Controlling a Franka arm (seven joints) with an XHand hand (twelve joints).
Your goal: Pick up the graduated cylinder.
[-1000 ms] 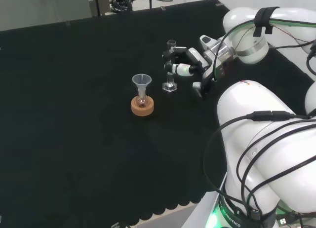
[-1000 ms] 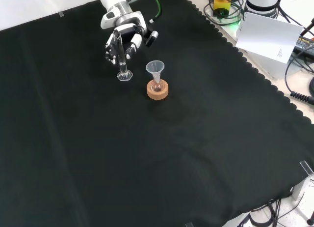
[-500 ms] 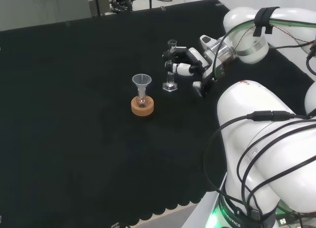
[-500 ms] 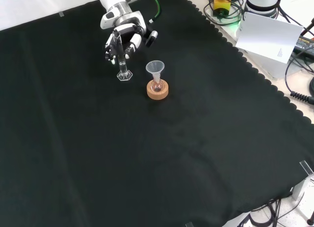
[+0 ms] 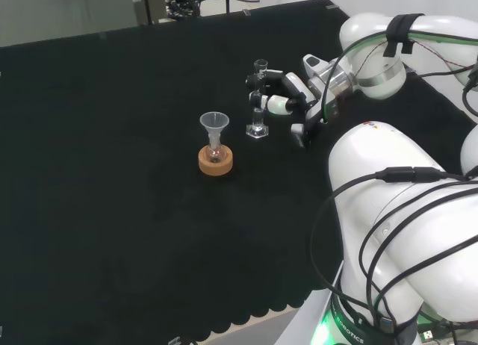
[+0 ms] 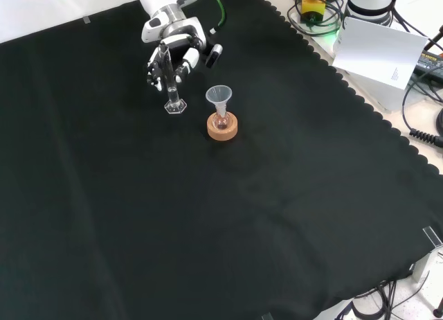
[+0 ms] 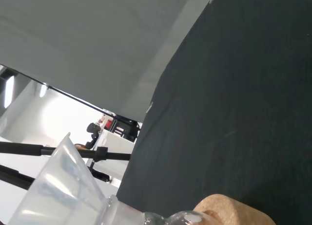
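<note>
The hand has its fingers curled round the upright graduated cylinder, whose base rests on the bench, so a straight lift should come next.

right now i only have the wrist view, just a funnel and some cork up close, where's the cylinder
Observer: The graduated cylinder stands upright on the black cloth, left of the funnel in the front view.
Operator: is the hand on it
Observer: In the head view the hand is at the cylinder's upper part, fingers curled round the tube.
Operator: is it off the cloth
Observer: Not that I can tell; in the front view its hexagonal foot looks to sit on the cloth, clear of the cork ring.
</note>
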